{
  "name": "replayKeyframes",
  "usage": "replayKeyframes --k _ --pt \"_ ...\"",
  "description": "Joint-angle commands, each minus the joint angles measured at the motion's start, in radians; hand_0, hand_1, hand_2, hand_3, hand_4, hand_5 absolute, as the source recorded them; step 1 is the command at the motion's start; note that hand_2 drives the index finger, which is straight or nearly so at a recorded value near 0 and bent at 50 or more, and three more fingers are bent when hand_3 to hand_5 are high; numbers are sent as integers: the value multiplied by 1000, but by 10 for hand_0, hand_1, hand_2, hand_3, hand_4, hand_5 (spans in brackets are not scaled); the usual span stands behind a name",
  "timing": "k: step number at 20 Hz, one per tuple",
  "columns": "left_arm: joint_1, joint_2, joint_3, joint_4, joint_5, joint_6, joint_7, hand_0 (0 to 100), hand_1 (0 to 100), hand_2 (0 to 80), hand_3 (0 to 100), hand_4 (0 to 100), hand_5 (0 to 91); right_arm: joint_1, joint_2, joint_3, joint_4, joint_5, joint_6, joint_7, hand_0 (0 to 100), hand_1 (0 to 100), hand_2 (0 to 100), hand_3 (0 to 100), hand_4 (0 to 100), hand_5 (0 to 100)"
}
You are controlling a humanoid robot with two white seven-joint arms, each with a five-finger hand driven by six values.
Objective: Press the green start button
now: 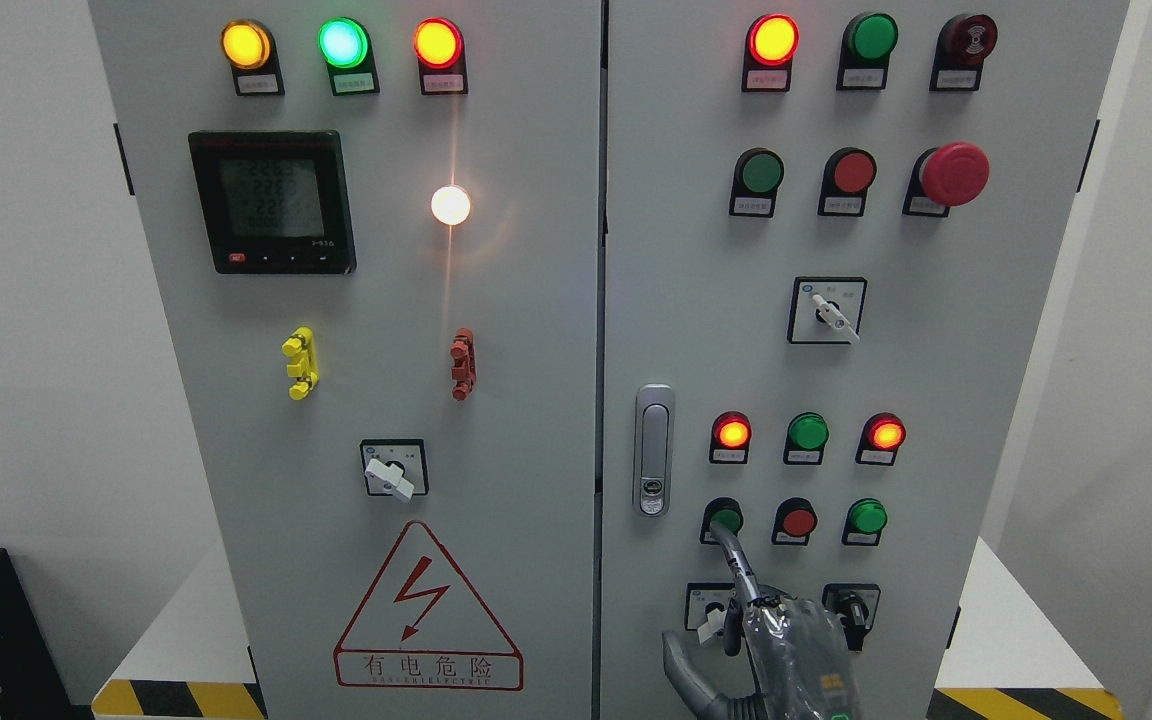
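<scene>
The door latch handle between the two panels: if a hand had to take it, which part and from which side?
Judging by shape, grip the long upright silver bar of the door latch handle, above its keyhole at the bottom. Come straight at the cabinet face, fingers wrapping from the sides, since the bar is narrow and vertical. The hand now points a finger at the green button just right of it.

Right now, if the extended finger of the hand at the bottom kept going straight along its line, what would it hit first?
The green button at the left of the lowest button row: the hand points a finger up at it, tip at its lower edge. Contact can't be confirmed from this view.
</scene>
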Motion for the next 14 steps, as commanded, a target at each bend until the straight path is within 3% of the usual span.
replayKeyframes --k 1,7,9,10,12,14 --pt "-23 0 0 -28 0 1 -1 120 556 0 0 0 0 69 2 7 -117 -110 -19 -13 458 344 0 806 778 854" --pt "-23 0 0 -28 0 1 -1 120 556 0 0 0 0 163 2 21 -225 -255 -17 -12 307 277 0 629 646 695" --pt "-23 0 0 -28 0 1 -1 120 556 0 0 0 0 200 2 32 -261 -332 -16 16 61 256 0 430 478 525" --pt "-23 0 0 -28 0 1 -1 120 556 0 0 0 0 215 2 38 -275 -373 -16 31 0 246 0 365 416 469" --pt "-23 0 0 -28 0 1 -1 120 556 0 0 0 0 237 0 41 -294 -430 -16 37 0 193 0 229 281 331" --pt "-23 0 0 -28 0 1 -1 120 556 0 0 0 0 252 2 39 -314 -475 -16 39 0 145 0 154 190 209"
